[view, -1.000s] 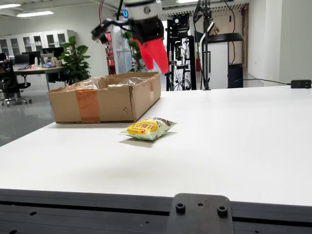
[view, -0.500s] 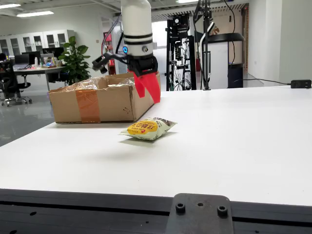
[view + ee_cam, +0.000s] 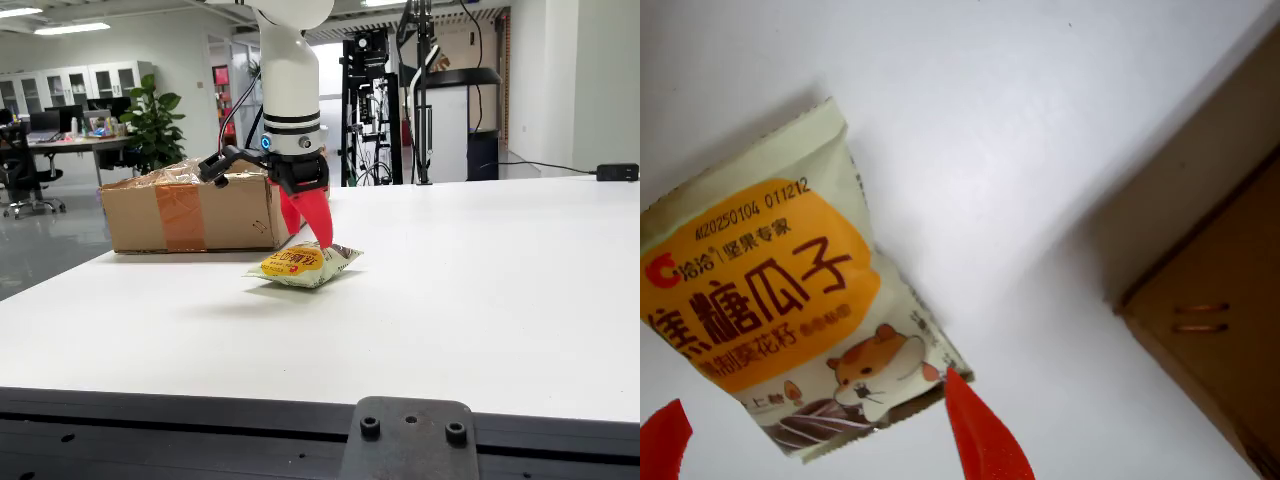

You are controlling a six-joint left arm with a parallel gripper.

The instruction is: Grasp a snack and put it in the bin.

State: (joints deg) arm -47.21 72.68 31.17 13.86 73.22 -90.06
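One sunflower-seed packet is seen flat on the white bench, near its far left edge, just beside the cardboard box. It is straddled by the wide-spread, empty gripper. The approach is judged underway; further lowering and closing are called for.

the snack packet reads "20250104 011212", "洽洽", "坚果专家" and large "焦糖瓜子".
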